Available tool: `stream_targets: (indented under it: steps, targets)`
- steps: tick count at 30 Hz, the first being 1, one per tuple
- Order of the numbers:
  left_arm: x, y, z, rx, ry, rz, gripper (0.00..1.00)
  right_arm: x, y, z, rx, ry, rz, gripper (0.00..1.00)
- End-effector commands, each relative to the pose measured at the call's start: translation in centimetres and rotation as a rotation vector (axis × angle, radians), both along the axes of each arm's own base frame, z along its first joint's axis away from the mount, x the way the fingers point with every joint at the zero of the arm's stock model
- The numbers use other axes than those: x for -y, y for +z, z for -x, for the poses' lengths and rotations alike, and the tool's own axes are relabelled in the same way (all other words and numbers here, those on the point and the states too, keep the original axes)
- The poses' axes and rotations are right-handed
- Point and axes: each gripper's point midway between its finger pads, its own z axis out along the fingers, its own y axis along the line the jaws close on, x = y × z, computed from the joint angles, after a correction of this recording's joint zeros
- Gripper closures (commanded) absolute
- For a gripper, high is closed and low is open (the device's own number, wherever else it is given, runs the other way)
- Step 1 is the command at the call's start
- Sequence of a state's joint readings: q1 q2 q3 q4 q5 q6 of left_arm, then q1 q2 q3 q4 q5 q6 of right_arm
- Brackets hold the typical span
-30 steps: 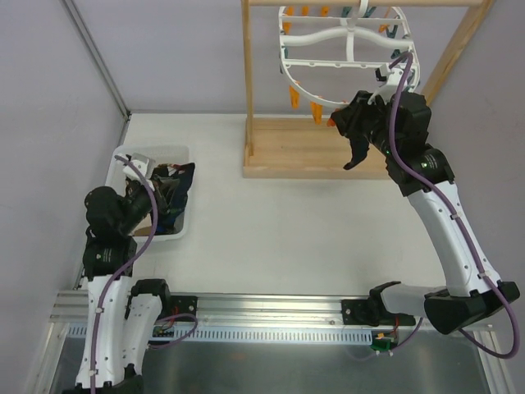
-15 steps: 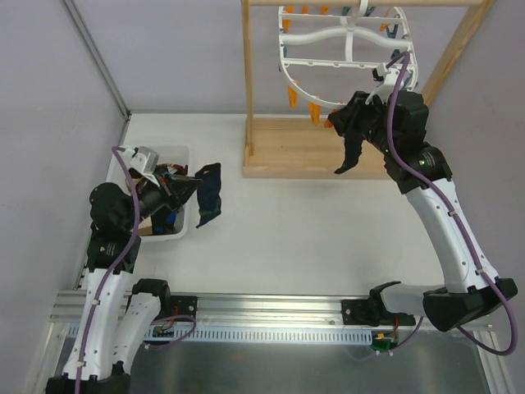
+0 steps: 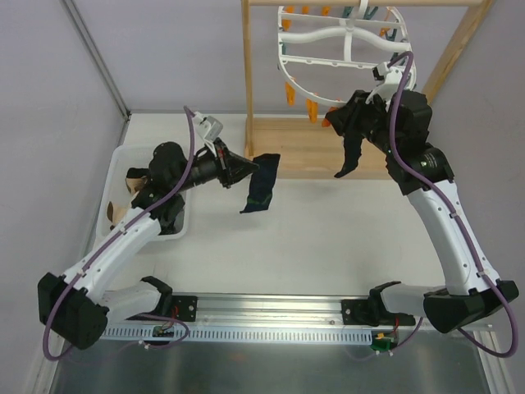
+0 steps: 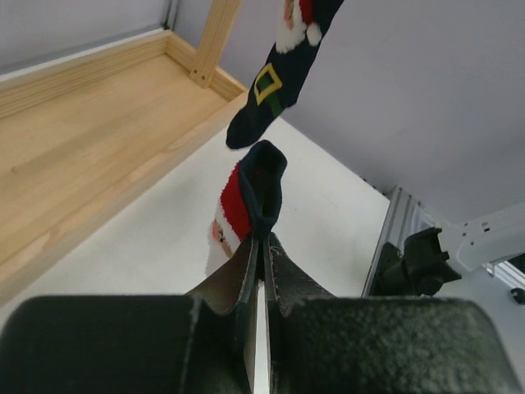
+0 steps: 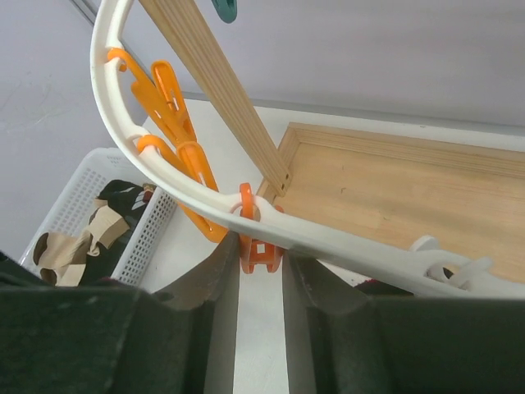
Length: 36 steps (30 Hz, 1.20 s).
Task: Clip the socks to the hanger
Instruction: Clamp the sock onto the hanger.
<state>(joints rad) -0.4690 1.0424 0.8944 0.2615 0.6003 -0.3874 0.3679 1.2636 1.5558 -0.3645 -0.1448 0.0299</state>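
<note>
sock [image 3: 261, 182] in left jaws: dark navy w/ red & white santa face, limp, pinched at one end, rest dangling in the air over the desk [image 3: 312, 238]. it hangs just in front of base of wooden stand [image 3: 299, 156] & right of white mesh basket [image 3: 182, 223]. left jaws fully closed on it, tips tight together in wrist view. second sock [image 4: 275, 78], same navy w/ yellow buckle & green mark, hangs beyond it below right arm's wrist; can't tell what holds its top. more socks [image 5: 78, 242], tan & dark, lie in the basket

hanger [image 3: 344, 37] = white plastic oval w/ curved crossbars, hung under stand's top bar, orange & teal pegs round the rim. right jaws up at its lower rim, closed in on one orange peg [image 5: 261, 238], a finger against each side of it

desk is plain white, matte. stand's base is light wood w/ raised edge, set at back, centre-right. alu rail [image 3: 271, 316] runs along near edge w/ both arm bases on it. walls [image 3: 164, 49] pale grey-lilac, metal strip [image 3: 94, 57] running up the left corner
</note>
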Motion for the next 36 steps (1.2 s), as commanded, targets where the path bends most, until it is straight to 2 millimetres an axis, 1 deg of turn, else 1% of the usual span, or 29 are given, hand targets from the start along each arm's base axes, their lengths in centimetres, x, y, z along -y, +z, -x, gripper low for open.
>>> stream_targets:
  steps: [1, 2, 3, 5, 6, 7, 11, 12, 14, 15, 16, 19, 21, 25, 26, 28, 36]
  targets:
    - [2.9, 5.8, -0.4, 0.113, -0.1, 0.12, 1.0, -0.2, 3.6, 1.2, 0.128, 0.05, -0.03, 0.98]
    - [3.6, 6.0, -0.3, 0.117, -0.128, 0.123, 1.0, -0.2, 3.7, 1.2, 0.125, 0.051, -0.031, 0.98]
    - [4.8, 6.5, -0.4, 0.125, -0.176, 0.128, 1.0, -0.4, 3.8, 1.3, 0.127, 0.058, -0.035, 0.98]
    - [5.9, 7.1, -0.4, 0.125, -0.224, 0.139, 1.0, -0.7, 4.0, 1.5, 0.125, 0.082, -0.042, 0.98]
    - [6.4, 8.3, -0.3, 0.145, -0.251, 0.153, 1.0, -0.8, 4.1, 1.6, 0.122, 0.09, -0.05, 0.98]
    - [7.1, 8.0, -0.9, 0.136, -0.267, 0.156, 1.0, -1.0, 4.1, 1.7, 0.121, 0.098, -0.052, 0.98]
    - [8.8, 8.9, -1.5, 0.126, -0.341, 0.181, 1.0, -1.2, 4.3, 2.0, 0.127, 0.116, -0.057, 0.98]
    - [9.4, 9.1, -2.0, 0.135, -0.35, 0.182, 1.0, -1.2, 4.3, 2.2, 0.128, 0.122, -0.059, 0.98]
    - [10.0, 9.3, -2.1, 0.138, -0.385, 0.183, 1.0, -1.3, 4.6, 2.4, 0.143, 0.135, -0.061, 0.99]
    - [10.2, 10.2, -2.2, 0.153, -0.394, 0.191, 1.0, -1.3, 4.6, 2.6, 0.144, 0.136, -0.062, 0.99]
    - [10.8, 9.5, -2.8, 0.133, -0.406, 0.184, 1.0, -1.3, 4.5, 2.6, 0.144, 0.138, -0.059, 0.99]
    - [11.5, 9.4, -3.2, 0.132, -0.444, 0.18, 1.0, -1.2, 4.7, 2.9, 0.151, 0.145, -0.057, 0.99]
    - [11.7, 9.4, -2.9, 0.145, -0.484, 0.174, 1.0, -1.3, 4.8, 3.0, 0.155, 0.156, -0.054, 0.99]
    - [12.1, 8.8, -2.8, 0.146, -0.543, 0.161, 1.0, -1.5, 4.8, 3.5, 0.161, 0.181, -0.058, 0.99]
    - [12.2, 8.9, -2.7, 0.154, -0.548, 0.161, 1.0, -1.5, 4.5, 3.5, 0.155, 0.187, -0.056, 0.99]
    - [12.4, 8.7, -2.6, 0.162, -0.575, 0.155, 1.0, -1.5, 4.5, 3.6, 0.163, 0.19, -0.058, 0.99]
    - [12.6, 8.9, -3.1, 0.19, -0.587, 0.15, 1.0, -1.7, 3.7, 3.5, 0.178, 0.217, -0.01, 0.99]
